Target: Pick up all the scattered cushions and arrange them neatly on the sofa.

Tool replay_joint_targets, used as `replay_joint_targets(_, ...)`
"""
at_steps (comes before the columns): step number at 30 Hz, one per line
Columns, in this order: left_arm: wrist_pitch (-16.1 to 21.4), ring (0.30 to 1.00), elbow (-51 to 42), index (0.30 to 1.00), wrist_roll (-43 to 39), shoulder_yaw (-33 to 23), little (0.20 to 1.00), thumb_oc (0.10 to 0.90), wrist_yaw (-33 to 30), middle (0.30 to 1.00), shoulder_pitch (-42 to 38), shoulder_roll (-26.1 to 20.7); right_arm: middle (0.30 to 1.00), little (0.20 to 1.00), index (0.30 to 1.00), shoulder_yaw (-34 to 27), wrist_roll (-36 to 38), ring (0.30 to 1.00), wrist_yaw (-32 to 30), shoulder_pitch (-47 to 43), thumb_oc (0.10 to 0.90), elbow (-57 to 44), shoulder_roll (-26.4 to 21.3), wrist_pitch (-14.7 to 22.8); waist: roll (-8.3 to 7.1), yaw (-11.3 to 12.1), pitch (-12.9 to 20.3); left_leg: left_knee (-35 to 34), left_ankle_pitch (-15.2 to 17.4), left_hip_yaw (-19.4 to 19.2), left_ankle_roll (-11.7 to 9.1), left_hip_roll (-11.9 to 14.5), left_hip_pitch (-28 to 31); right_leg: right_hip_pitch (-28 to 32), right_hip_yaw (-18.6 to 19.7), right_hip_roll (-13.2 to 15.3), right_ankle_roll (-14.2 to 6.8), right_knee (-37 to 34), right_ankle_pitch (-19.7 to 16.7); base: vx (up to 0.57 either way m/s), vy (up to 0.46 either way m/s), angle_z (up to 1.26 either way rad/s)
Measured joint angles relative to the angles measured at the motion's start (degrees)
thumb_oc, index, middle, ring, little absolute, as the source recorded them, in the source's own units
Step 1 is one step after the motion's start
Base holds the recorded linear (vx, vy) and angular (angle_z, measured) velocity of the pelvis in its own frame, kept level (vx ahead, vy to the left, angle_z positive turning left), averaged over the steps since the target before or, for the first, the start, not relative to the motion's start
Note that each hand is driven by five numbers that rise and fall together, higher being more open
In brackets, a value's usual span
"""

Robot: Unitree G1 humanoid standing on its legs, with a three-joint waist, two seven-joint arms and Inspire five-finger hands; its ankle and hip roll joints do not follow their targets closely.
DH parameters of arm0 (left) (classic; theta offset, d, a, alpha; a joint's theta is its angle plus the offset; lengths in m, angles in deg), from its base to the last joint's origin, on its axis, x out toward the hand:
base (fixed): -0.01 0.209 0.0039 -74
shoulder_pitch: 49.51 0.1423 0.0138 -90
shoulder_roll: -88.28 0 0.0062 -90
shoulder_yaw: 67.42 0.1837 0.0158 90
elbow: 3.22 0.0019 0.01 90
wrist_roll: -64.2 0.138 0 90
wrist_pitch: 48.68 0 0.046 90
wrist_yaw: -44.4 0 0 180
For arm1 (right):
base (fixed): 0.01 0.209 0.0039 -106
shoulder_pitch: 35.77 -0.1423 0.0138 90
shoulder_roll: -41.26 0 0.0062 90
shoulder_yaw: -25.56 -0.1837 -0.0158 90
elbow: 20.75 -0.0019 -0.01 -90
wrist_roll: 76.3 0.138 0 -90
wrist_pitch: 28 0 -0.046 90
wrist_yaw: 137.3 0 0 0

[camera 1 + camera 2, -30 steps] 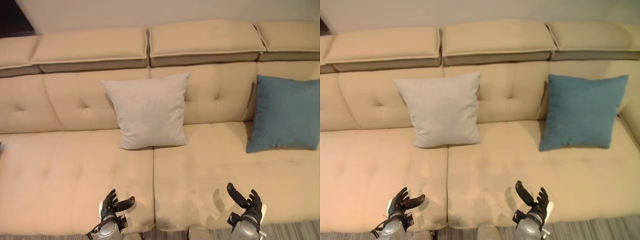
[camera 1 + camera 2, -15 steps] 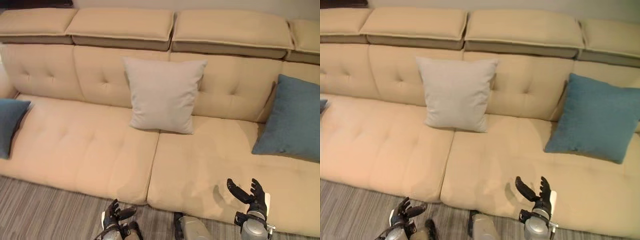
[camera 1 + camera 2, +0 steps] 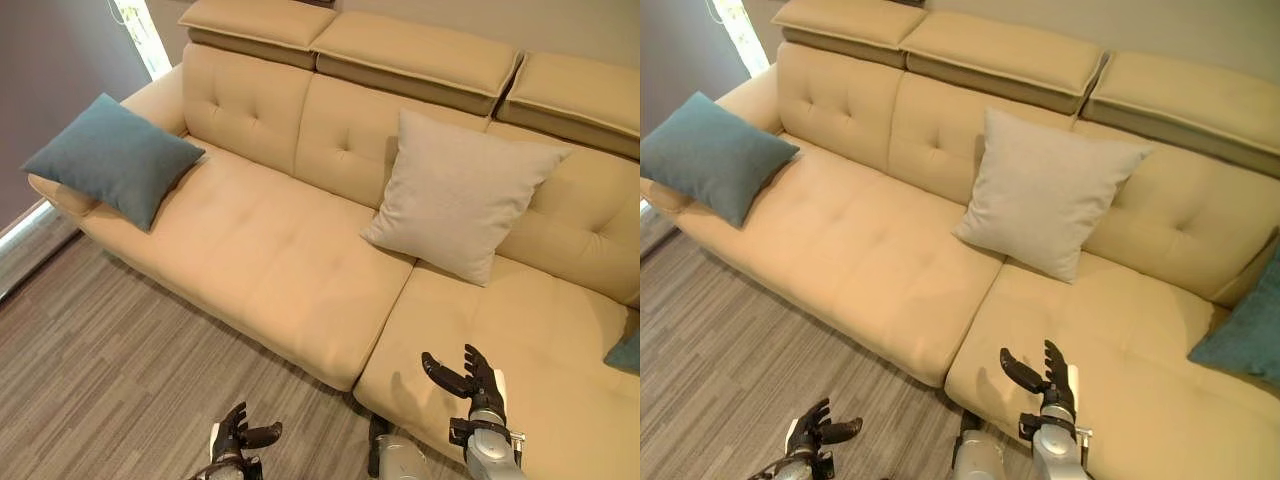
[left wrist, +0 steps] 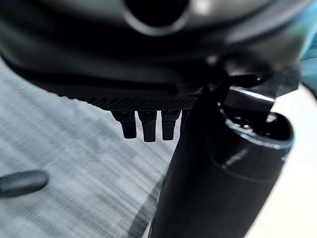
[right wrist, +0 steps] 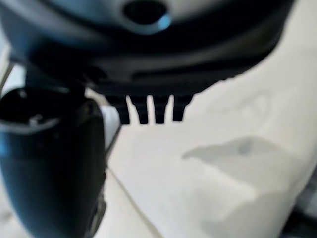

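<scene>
Both hands empty w/ fingers spread, left hand (image 3: pixel 237 436) over floor (image 3: pixel 110 370), right hand (image 3: pixel 470 378) over seat edge; grey cushion (image 3: pixel 457 195) propped vs sofa (image 3: pixel 260 240) backrest, teal cushion (image 3: pixel 110 158) tilted on armrest, prob. still needs straightening.

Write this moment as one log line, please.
left hand: open, empty, above floor | right hand: open, empty, above sofa | grey cushion: leaning on backrest | blue cushion: on armrest
</scene>
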State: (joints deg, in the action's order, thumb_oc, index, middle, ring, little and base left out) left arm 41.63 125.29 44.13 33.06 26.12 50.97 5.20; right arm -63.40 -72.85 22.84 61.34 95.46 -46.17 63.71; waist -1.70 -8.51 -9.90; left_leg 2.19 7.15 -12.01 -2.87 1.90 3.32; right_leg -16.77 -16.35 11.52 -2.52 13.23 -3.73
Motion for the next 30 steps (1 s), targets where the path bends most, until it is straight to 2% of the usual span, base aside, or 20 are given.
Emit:
replay_joint_targets(1, 0.0, 0.9, 0.5, 0.9, 0.2, -0.3, 0.9, 0.8, 0.0, 0.9, -0.3, -0.5, 0.9, 0.9, 0.9, 0.4, -0.4, 0.9, 0.2, 0.2, 0.8, 0.1, 0.1, -0.2, -0.88, -0.2, -0.2, 0.3, -0.2, 0.6, 0.4, -0.2, -0.5, 0.2, 1.1, -0.1, -0.7, -0.7, -0.7, -0.45, 0.023, 0.39)
replay_joint_targets(2, -0.2, 0.9, 1.5, 0.9, 0.4, -0.5, 0.9, 0.8, 0.1, 0.9, -0.8, -1.1, 0.9, 0.9, 0.9, 1.0, -0.9, 0.9, 0.9, 0.6, 0.8, 0.1, 0.3, -0.3, -2.57, 0.0, -0.1, 0.6, -0.5, 1.6, 0.7, -0.5, -1.0, 0.4, 3.2, -0.2, -1.8, -2.3, -1.6, -0.24, 0.007, 0.24)
replay_joint_targets(4, -0.6, 0.9, 3.8, 0.9, 0.4, -0.6, 0.9, 0.8, 0.1, 0.9, -2.5, -1.5, 0.9, 0.9, 0.9, 2.5, -1.0, 0.9, 1.0, 0.6, 0.8, 0.1, 0.7, -0.2, -4.12, 0.1, -0.2, 1.5, -0.7, 2.1, 1.0, -0.8, -2.4, 1.2, 6.2, -0.8, -2.9, -5.5, -4.0, -0.26, -0.023, 0.17)
replay_joint_targets(5, -0.7, 0.9, 5.1, 0.9, 0.5, -0.6, 0.9, 0.8, 0.1, 0.9, -3.0, -1.4, 0.9, 0.9, 0.9, 3.9, -1.8, 0.9, 1.1, 0.1, 0.8, 0.5, 0.6, -0.2, -4.27, 0.5, -0.4, 1.6, -1.4, 2.4, 1.9, -0.6, -3.5, 2.1, 8.7, -1.0, -4.7, -7.9, -6.5, -0.27, -0.054, 0.2)
replay_joint_targets(6, -0.6, 0.9, 5.4, 0.9, 0.5, -0.6, 0.9, 0.8, 0.0, 0.9, -3.7, -1.1, 0.9, 0.9, 0.9, 4.9, -2.8, 0.9, 1.5, 0.0, 0.8, 0.5, 0.4, -0.2, -3.86, 0.8, -0.7, 1.2, -2.0, 2.9, 2.5, 0.1, -3.7, 2.3, 11.0, -1.3, -6.3, -8.4, -7.1, -0.12, -0.079, 0.36)
replay_joint_targets(7, -0.6, 0.9, 5.5, 0.9, 0.6, -0.7, 0.9, 0.8, 0.0, 0.9, -4.7, -0.7, 0.9, 0.9, 0.9, 6.2, -3.5, 0.9, 2.4, 0.1, 0.8, 0.8, 0.5, -0.2, -2.82, 1.1, -1.2, 0.8, -2.6, 4.3, 2.4, 0.8, -4.1, 2.3, 13.0, -2.3, -6.2, -5.5, -3.4, -0.07, -0.065, 0.39)
replay_joint_targets(8, -0.6, 0.9, 5.5, 0.9, 0.8, -1.3, 0.9, 0.8, 0.0, 0.9, -4.8, -0.6, 0.9, 0.9, 0.9, 6.9, -3.9, 0.9, 3.0, 0.2, 0.8, 1.0, 0.5, -0.2, -2.57, 1.6, -1.4, 0.5, -3.3, 5.2, 2.2, 1.5, -4.4, 3.1, 14.6, -2.9, -6.0, -3.5, -1.6, -0.04, -0.088, 0.73)
replay_joint_targets(9, -0.6, 0.9, 5.4, 0.9, 1.5, -2.2, 0.9, 0.8, 0.1, 0.9, -5.1, -0.5, 0.9, 0.9, 0.9, 8.1, -4.7, 0.9, 4.2, 0.2, 0.8, 2.1, 0.5, -0.2, -2.11, 1.8, -1.4, -0.2, -4.4, 7.5, 2.1, 1.8, -4.5, 5.9, 17.0, -3.8, -6.5, -3.3, 1.7, -0.02, -0.158, 0.77)
replay_joint_targets(10, -0.5, 0.9, 5.5, 0.9, 2.2, -2.2, 0.9, 0.8, 0.0, 0.9, -5.8, -0.7, 0.9, 0.9, 0.9, 8.6, -5.0, 0.9, 4.9, 0.0, 0.8, 3.0, 0.5, -0.2, -2.43, 2.2, -1.2, -0.8, -5.0, 9.1, 1.5, 1.4, -4.6, 7.5, 19.2, -4.1, -6.7, -4.0, 3.8, -0.02, -0.222, 0.95)
replay_joint_targets(11, -0.5, 0.9, 5.8, 0.9, 2.2, -2.4, 0.9, 0.8, 0.1, 0.9, -6.0, -0.3, 0.9, 0.9, 0.9, 9.3, -6.0, 0.9, 5.3, -1.1, 0.8, 4.9, 0.4, 0.1, -2.41, 3.3, -1.0, -1.4, -5.6, 11.1, 1.2, 1.5, -5.5, 8.7, 22.1, -4.4, -6.1, -5.0, 5.8, -0.01, -0.254, 0.94)
replay_joint_targets(12, -0.5, 0.9, 6.4, 0.9, 2.2, -2.4, 0.9, 0.8, 0.0, 0.9, -6.5, -0.5, 0.9, 0.9, 0.9, 10.3, -7.4, 0.9, 6.0, -2.6, 0.8, 6.8, -0.2, 0.1, -2.27, 3.2, -0.8, -1.7, -6.2, 12.6, 0.9, 1.3, -6.0, 9.3, 24.1, -4.8, -5.1, -5.9, 7.7, -0.01, -0.144, 0.75)
replay_joint_targets(15, -0.5, 0.9, 8.2, 0.9, 2.2, -2.2, 0.9, 0.8, 0.0, 0.9, -6.3, 0.8, 0.9, 0.9, 0.9, 14.5, -11.7, 0.9, 7.2, -7.6, 0.8, 11.6, -3.6, -0.2, 1.27, 4.6, -0.7, -2.8, -8.3, 14.8, 0.1, 3.3, -6.6, 10.2, 22.2, -7.3, -3.7, -7.8, 6.7, -0.02, -0.224, 0.41)
replay_joint_targets(17, -0.2, 0.9, 9.9, 0.9, 2.1, -2.2, 0.9, 0.8, 0.0, 0.9, -5.3, 2.1, 0.9, 0.9, 0.9, 16.6, -14.7, 0.9, 7.3, -9.3, 0.8, 12.1, -5.4, -0.2, 2.2, 4.8, -0.2, -2.1, -9.0, 15.8, 0.6, 4.4, -7.2, 11.0, 20.7, -8.4, -3.1, -8.0, 6.7, -0.04, -0.237, 0.35)
replay_joint_targets(21, 0.2, 0.9, 12.7, 0.9, 1.8, -2.0, 0.9, 0.8, 0.2, 0.9, -7.0, 3.0, 0.9, 0.9, 0.9, 21.5, -19.6, 0.9, 7.9, -11.5, 0.8, 12.5, -8.6, 0.0, 1.75, 5.0, -0.2, 0.0, -10.1, 17.1, 2.0, 5.2, -9.3, 11.3, 18.9, -9.8, -1.8, -8.4, 6.9, -0.05, -0.231, 0.37)
replay_joint_targets(23, 1.0, 0.9, 15.0, 0.9, 0.4, -1.8, 0.9, 0.8, 0.2, 0.9, -8.5, 3.1, 0.9, 0.9, 0.9, 23.7, -23.0, 0.9, 8.3, -13.5, 0.8, 17.4, -8.3, 1.0, 1.33, 5.3, -0.1, 1.1, -10.7, 18.5, 2.4, 5.6, -10.3, 11.5, 18.0, -10.4, -0.7, -7.7, 7.4, -0.06, -0.243, 0.38)
replay_joint_targets(24, 1.4, 0.9, 15.7, 0.9, -0.3, -1.8, 0.9, 0.8, 0.3, 0.9, -8.6, 3.4, 0.9, 0.9, 0.9, 24.3, -23.9, 0.9, 8.4, -13.1, 0.8, 19.9, -8.1, 1.1, 1.68, 6.5, 0.1, 1.3, -10.9, 18.7, 2.7, 6.2, -10.5, 11.5, 17.4, -11.2, -0.2, -6.8, 7.8, -0.06, -0.238, 0.35)
replay_joint_targets(27, 2.1, 0.9, 17.9, 0.9, -1.6, -1.8, 0.9, 0.8, 0.6, 0.9, -9.7, 3.4, 0.9, 0.9, 0.9, 24.2, -24.6, 0.9, 8.3, -13.8, 0.8, 28.4, -6.0, 1.0, 2.21, 6.6, 0.1, 1.6, -11.1, 19.3, 2.6, 6.8, -10.8, 11.1, 15.3, -12.0, 1.5, -4.3, 9.6, -0.07, -0.096, 0.35)
replay_joint_targets(28, 2.1, 0.9, 18.9, 0.9, -2.3, -1.8, 0.9, 0.8, 0.6, 0.9, -10.0, 3.5, 0.9, 0.9, 0.9, 23.7, -24.4, 0.9, 8.3, -13.7, 0.8, 30.7, -5.4, 0.9, 2.39, 6.9, 0.1, 2.0, -11.6, 19.3, 2.0, 6.9, -11.1, 10.9, 15.1, -12.3, 1.6, -3.3, 10.0, -0.11, -0.088, 0.58)
replay_joint_targets(29, 2.4, 0.9, 21.8, 0.9, -2.5, -2.0, 0.9, 0.8, 1.0, 0.9, -12.1, 3.3, 0.9, 0.9, 0.9, 21.3, -23.3, 0.9, 8.1, -14.2, 0.8, 35.1, -3.7, 0.3, 2.03, 6.6, 0.0, 3.6, -13.8, 18.9, -0.6, 6.2, -13.1, 9.9, 14.1, -11.6, 2.3, -1.8, 11.2, -0.07, -0.04, 0.74)
replay_joint_targets(30, 2.4, 0.9, 23.7, 0.9, -3.2, -2.2, 0.9, 0.8, 1.4, 0.9, -13.2, 3.4, 0.9, 0.9, 0.9, 19.6, -21.9, 0.9, 8.2, -13.6, 0.8, 37.4, -3.0, -0.7, 2.08, 6.4, 0.0, 3.2, -15.6, 17.2, -0.5, 5.8, -14.1, 9.3, 13.1, -10.9, 2.7, -1.2, 11.7, -0.07, -0.041, 0.81)
